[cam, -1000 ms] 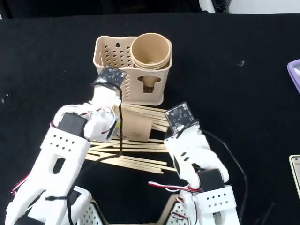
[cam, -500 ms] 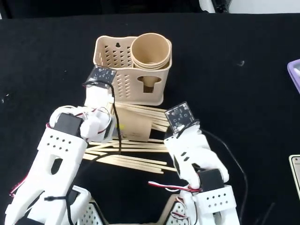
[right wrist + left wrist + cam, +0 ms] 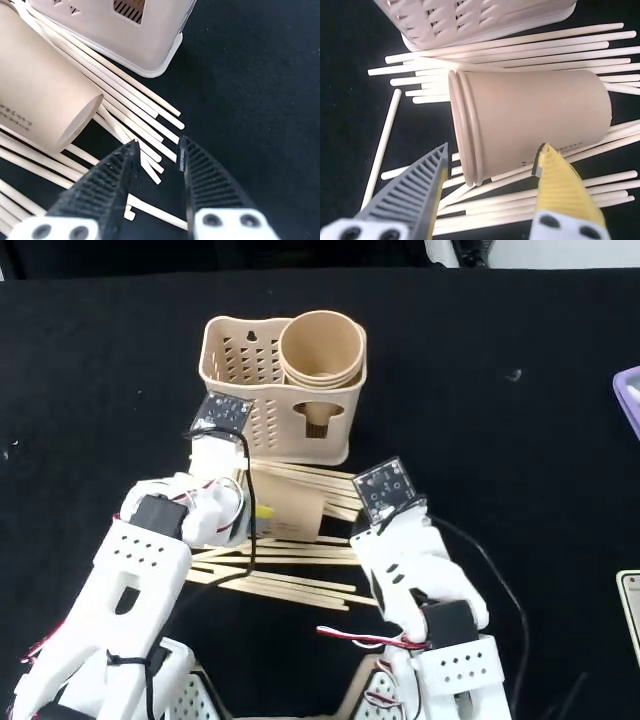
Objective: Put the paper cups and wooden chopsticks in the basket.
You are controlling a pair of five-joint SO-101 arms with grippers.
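A beige basket (image 3: pixel 250 405) stands at the back with nested paper cups (image 3: pixel 320 345) upright in its right half. In front of it two nested paper cups lie on their side across a spread of wooden chopsticks (image 3: pixel 290 580). My left gripper (image 3: pixel 494 145) is open, with its grey and yellow fingers on either side of those cups (image 3: pixel 530 122) near the rim, just above them. My right gripper (image 3: pixel 157 141) is open by a narrow gap and holds nothing. It hangs over the chopstick ends (image 3: pixel 150 125) beside the cups' base (image 3: pixel 80 122), near the basket's corner (image 3: pixel 150 55).
Both arms crowd the front of the black table. A purple object (image 3: pixel 630 395) sits at the right edge and a pale item (image 3: pixel 631 612) lower on that edge. Open cloth lies left and right of the basket.
The left arm's wrist swung a little left, then came back and lowered toward the lying cups. The right arm, cups and chopsticks have not moved.
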